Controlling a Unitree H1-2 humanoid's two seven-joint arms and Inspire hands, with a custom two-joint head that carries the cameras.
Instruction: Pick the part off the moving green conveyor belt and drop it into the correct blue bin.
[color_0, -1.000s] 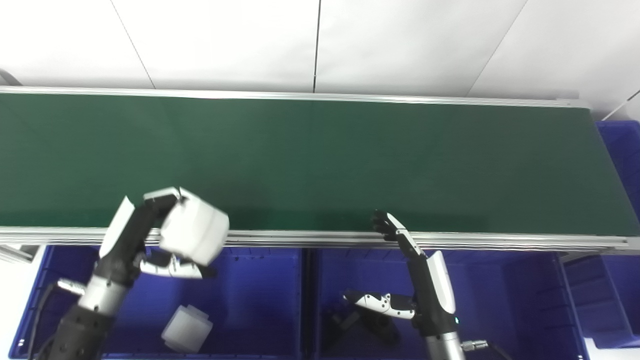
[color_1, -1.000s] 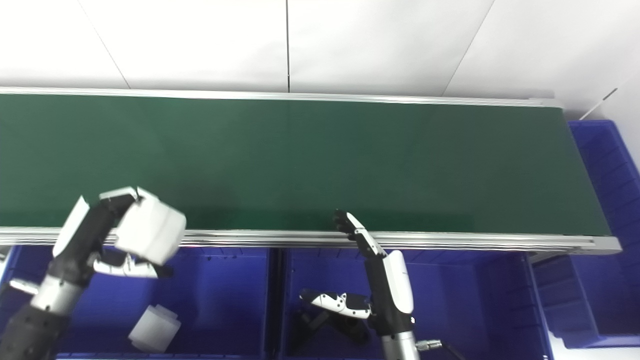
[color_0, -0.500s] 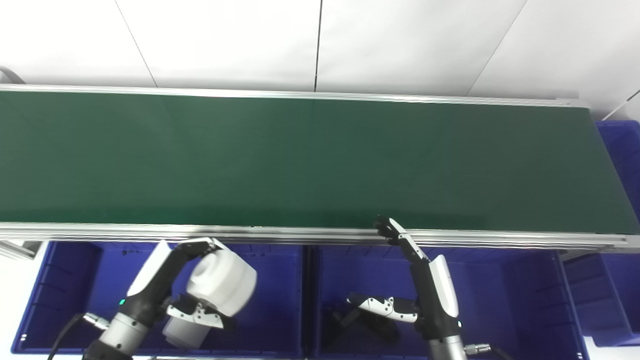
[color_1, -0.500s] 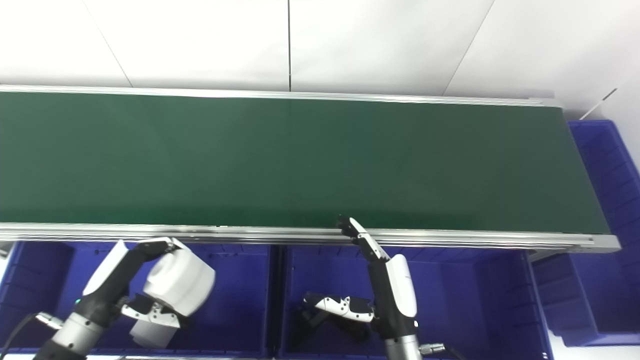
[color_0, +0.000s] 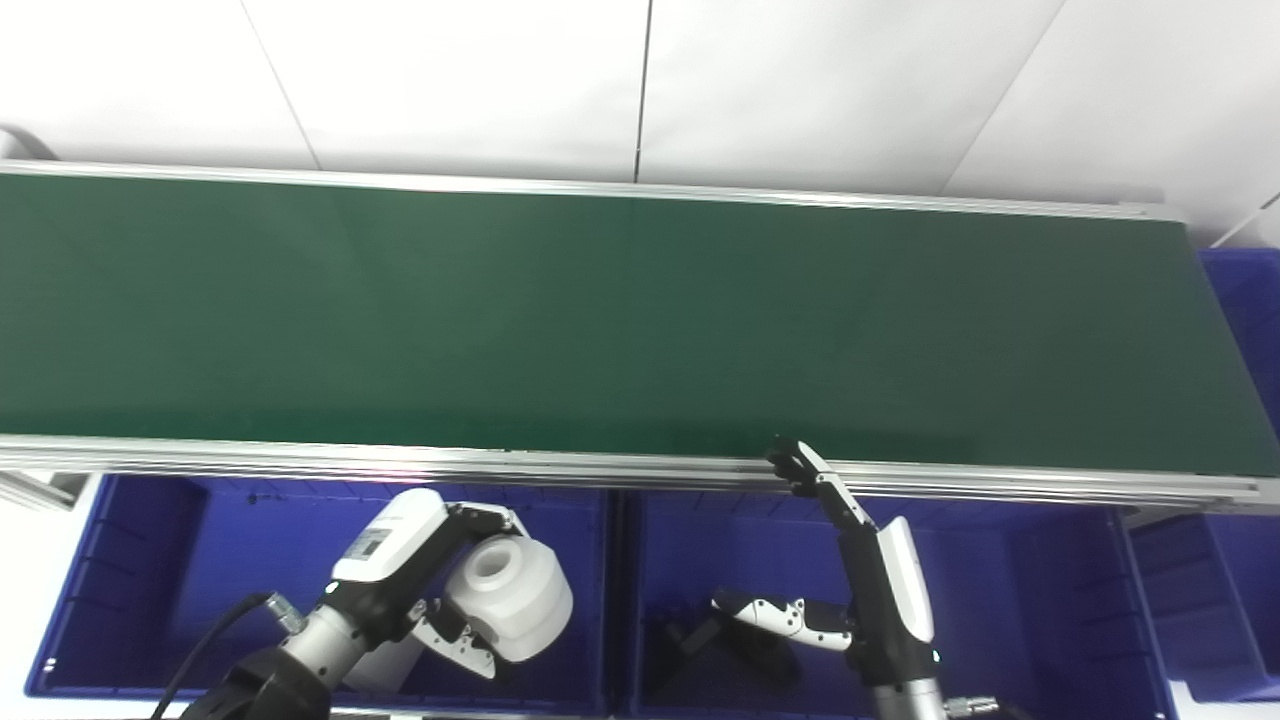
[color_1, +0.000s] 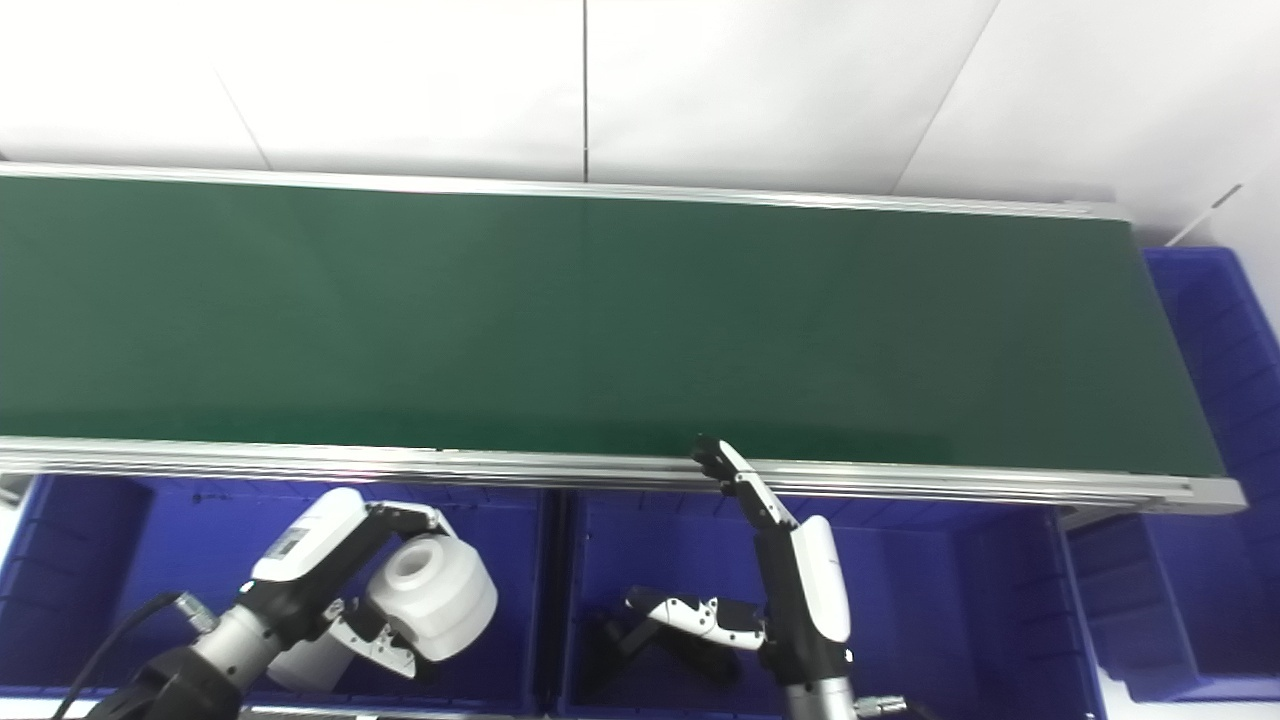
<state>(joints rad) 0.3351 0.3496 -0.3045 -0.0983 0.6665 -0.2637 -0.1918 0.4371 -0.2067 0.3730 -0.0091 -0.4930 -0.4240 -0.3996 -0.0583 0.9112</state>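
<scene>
Left hand (color_0: 420, 570) has come off the green conveyor belt (color_0: 620, 320) with the white cylindrical part (color_0: 512, 598) and is now down inside the left blue bin (color_0: 140, 560), below the belt's near edge, toward the left. Fingers are wrapped around the part, thumb underneath; the part's open round neck faces up. A second white part (color_0: 385, 665) lies on that bin's floor, mostly hidden behind the hand. Right hand (color_0: 860, 590) holds nothing, fingers spread: fingertips (color_0: 790, 462) reach up to the aluminium rail (color_0: 1000, 482) on the belt's near edge, thumb sticks out left over the middle blue bin (color_0: 1040, 600). Dark parts (color_0: 700, 640) lie in that bin. Another blue bin (color_1: 1215, 330) sits at the belt's right end.
</scene>
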